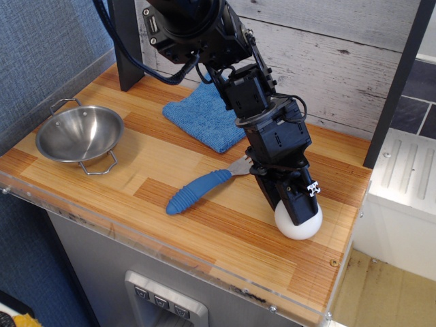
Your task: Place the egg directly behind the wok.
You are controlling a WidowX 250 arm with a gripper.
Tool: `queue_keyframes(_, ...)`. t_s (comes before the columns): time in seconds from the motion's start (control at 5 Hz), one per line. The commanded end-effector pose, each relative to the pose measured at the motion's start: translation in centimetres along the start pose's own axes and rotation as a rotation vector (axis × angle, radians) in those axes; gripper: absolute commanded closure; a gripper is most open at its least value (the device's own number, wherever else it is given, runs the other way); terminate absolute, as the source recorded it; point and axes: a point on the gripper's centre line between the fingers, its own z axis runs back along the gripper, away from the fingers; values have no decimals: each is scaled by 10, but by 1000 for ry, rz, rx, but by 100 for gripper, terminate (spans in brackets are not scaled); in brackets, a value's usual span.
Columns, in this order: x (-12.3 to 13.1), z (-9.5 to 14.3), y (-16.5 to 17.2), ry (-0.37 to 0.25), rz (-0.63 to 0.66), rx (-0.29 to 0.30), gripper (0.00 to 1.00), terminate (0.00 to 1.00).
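The egg point(300, 226) is a matte white ball resting on the wooden counter near its front right. My black gripper point(294, 204) has come down over the egg's top, with its fingers point(304, 201) straddling it and hiding its upper half. The jaws look spread around the egg, which still sits on the wood. The wok point(79, 134) is a small shiny steel bowl with two wire loop handles, standing at the counter's far left, well away from the gripper.
A blue-handled utensil point(199, 190) lies on the counter between the wok and the egg. A blue cloth point(204, 117) lies at the back by the plank wall. A black post point(125, 48) stands at the back left. The counter's front edge point(204, 255) is close to the egg.
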Motion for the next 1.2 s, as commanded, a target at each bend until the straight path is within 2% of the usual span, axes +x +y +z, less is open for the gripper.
queue_keyframes(0.0,0,14,-5,-20,-16,34,100,0)
queue_keyframes(0.2,0,23,-5,-27,-8,61,100,0)
queue_keyframes(0.4,-1,50,-2,16,29,213,100,0)
queue_keyframes(0.6,-1,78,4,11,108,341,100,0)
queue_keyframes(1.0,-6,125,51,-41,363,497,100,0)
